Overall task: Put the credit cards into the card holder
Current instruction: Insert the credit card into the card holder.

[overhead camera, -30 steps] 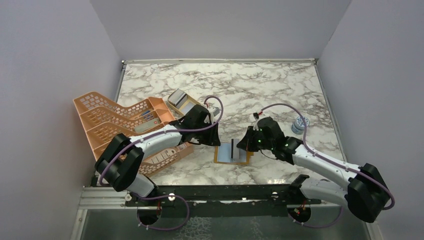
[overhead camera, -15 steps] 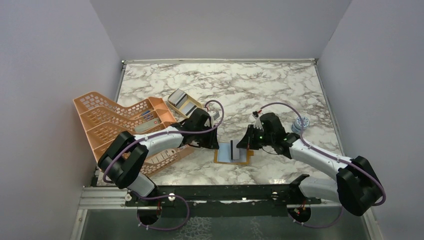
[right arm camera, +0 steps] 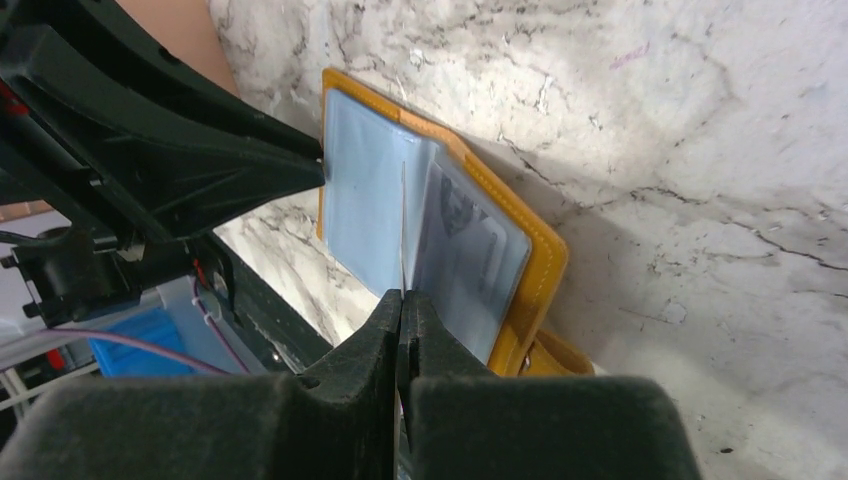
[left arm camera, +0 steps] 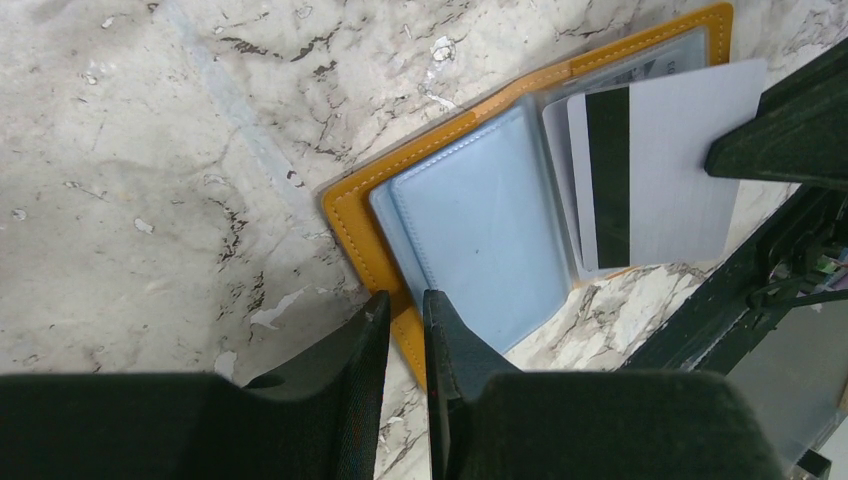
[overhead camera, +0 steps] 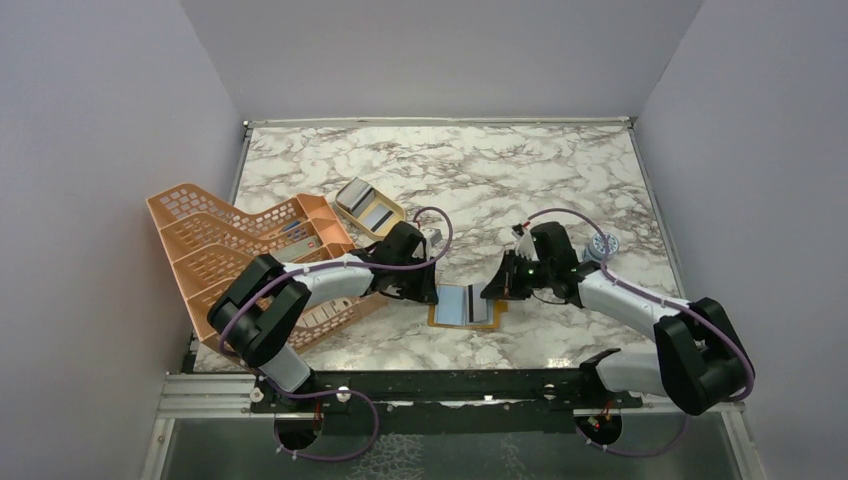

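The card holder (overhead camera: pixel 452 306) lies open on the marble near the front edge, orange rim around a grey-blue inside (left arm camera: pixel 480 220). My right gripper (right arm camera: pixel 402 293) is shut on a credit card (left arm camera: pixel 665 170), white with a black stripe. The card's leading edge sits among the pockets at the holder's fold, and it shows edge-on (right arm camera: pixel 403 225) in the right wrist view. My left gripper (left arm camera: pixel 405 298) is at the holder's left rim. Its jaws are nearly together, with the orange rim showing in the narrow gap. I cannot see whether they pinch it. More credit cards (overhead camera: pixel 372 212) lie in a tan dish.
A peach lattice rack (overhead camera: pixel 235 250) stands left of the left arm, next to the tan dish (overhead camera: pixel 345 208). A small round grey-blue thing (overhead camera: pixel 600 246) sits beyond the right arm. The holder's snap strap (right arm camera: pixel 555 355) lies on the marble. The table's front rail (overhead camera: pixel 440 385) is close in front.
The left gripper has come down onto the holder's rim and its jaws have narrowed. The card in the right gripper, upright earlier, now leans lower over the holder. The right arm has swung inward.
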